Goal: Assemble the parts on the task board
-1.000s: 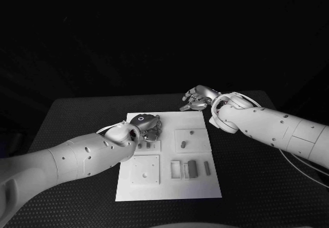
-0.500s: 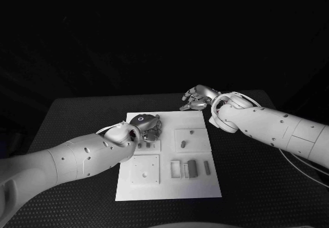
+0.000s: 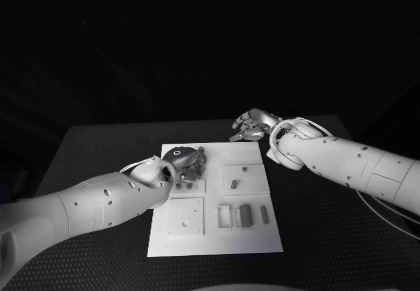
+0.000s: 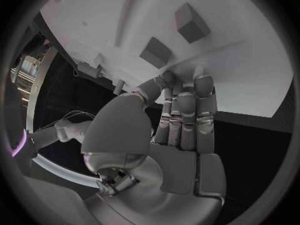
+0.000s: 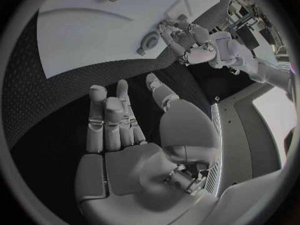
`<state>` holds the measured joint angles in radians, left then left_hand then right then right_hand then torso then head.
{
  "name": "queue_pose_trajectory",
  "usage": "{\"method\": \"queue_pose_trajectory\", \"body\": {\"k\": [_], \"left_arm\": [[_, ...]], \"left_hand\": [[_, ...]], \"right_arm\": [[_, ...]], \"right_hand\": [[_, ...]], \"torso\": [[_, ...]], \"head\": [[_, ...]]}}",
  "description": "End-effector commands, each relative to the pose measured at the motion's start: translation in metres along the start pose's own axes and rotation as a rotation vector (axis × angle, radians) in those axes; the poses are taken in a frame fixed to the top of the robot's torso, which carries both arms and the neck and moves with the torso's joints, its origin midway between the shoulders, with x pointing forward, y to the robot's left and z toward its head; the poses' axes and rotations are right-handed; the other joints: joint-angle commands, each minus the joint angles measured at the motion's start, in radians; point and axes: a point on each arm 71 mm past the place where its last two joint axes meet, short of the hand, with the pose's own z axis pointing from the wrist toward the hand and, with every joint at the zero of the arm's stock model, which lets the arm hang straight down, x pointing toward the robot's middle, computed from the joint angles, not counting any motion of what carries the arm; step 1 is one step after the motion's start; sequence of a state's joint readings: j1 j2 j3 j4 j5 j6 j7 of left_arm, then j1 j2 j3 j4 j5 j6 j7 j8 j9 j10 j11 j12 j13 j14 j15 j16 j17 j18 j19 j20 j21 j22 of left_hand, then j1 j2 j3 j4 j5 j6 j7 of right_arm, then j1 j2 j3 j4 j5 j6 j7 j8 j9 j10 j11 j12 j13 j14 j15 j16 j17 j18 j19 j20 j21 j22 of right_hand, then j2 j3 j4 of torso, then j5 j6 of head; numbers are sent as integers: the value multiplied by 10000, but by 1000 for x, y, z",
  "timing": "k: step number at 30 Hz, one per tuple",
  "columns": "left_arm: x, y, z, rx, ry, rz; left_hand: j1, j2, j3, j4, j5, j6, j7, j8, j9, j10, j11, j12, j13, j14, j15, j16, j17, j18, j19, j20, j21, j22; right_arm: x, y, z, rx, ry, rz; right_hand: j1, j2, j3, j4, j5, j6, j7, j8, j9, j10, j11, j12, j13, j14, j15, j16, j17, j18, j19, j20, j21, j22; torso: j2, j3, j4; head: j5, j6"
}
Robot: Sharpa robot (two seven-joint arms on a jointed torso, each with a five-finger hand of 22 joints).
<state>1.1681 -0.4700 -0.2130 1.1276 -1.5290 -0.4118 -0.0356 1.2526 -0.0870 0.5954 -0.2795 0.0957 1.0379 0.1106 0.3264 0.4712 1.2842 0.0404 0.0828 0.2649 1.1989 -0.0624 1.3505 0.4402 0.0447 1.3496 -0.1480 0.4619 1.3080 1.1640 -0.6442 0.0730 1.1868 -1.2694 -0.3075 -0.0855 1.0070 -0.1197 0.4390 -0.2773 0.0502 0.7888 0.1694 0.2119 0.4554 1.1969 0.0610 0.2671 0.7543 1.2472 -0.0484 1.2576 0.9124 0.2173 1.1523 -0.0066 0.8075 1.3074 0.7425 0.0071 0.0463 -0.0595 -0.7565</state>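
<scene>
Judging the assembly barely begun: lying loose on the task board (image 3: 254, 239), several parts (image 3: 245, 213); hovering over its far corner, left hand (image 3: 186, 162) holding nothing visible; waiting beyond the edge, right hand (image 3: 254, 127) unclenched and empty.

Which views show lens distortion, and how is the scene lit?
Head view: the task board is bright while the table and room beyond are dark. Both wrist views are fisheye circles: the board's straight edges bend behind the left hand, and the table bows around the right hand.
</scene>
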Motion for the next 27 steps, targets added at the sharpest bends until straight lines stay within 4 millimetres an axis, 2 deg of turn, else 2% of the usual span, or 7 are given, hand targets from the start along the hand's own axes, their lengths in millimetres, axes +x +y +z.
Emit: {"method": "queue_pose_trajectory", "body": {"k": [1,20,27], "left_arm": [[3,1,-2,-48,125,-306],[-18,4,-4,-74,-540,-653],[-26,13,-13,-262,-486,-718]], "left_hand": [[-45,91,78,-9,-19,76,26,44,17,161,95,67,0,72,0,-36,-9,861,8,-50,-38,144],[-85,114,109,-2,-16,70,30,33,22,173,84,35,12,137,-14,-46,-15,845,46,-74,-73,124],[-91,100,114,-12,-20,76,27,34,26,184,77,28,18,154,-21,-43,-13,838,54,-80,-84,121]], "right_arm": [[1,1,0,-120,71,-19],[1,1,0,-117,83,-20],[1,1,0,-105,80,-22]], "right_hand": [[-83,-7,60,-1,20,-12,79,26,-14,29,22,-43,12,-99,0,-51,17,445,-3,-88,-53,158],[-86,-4,61,-3,20,-10,78,30,-15,32,21,-47,19,-99,-1,-52,18,445,-3,-88,-54,158],[-88,-4,61,-3,20,-11,78,31,-16,33,21,-49,21,-99,-1,-52,18,445,-3,-88,-54,158]], "torso": [[2,-3,3],[-9,-1,12],[-17,10,24]], "head": [[4,17],[30,41],[68,33]]}}
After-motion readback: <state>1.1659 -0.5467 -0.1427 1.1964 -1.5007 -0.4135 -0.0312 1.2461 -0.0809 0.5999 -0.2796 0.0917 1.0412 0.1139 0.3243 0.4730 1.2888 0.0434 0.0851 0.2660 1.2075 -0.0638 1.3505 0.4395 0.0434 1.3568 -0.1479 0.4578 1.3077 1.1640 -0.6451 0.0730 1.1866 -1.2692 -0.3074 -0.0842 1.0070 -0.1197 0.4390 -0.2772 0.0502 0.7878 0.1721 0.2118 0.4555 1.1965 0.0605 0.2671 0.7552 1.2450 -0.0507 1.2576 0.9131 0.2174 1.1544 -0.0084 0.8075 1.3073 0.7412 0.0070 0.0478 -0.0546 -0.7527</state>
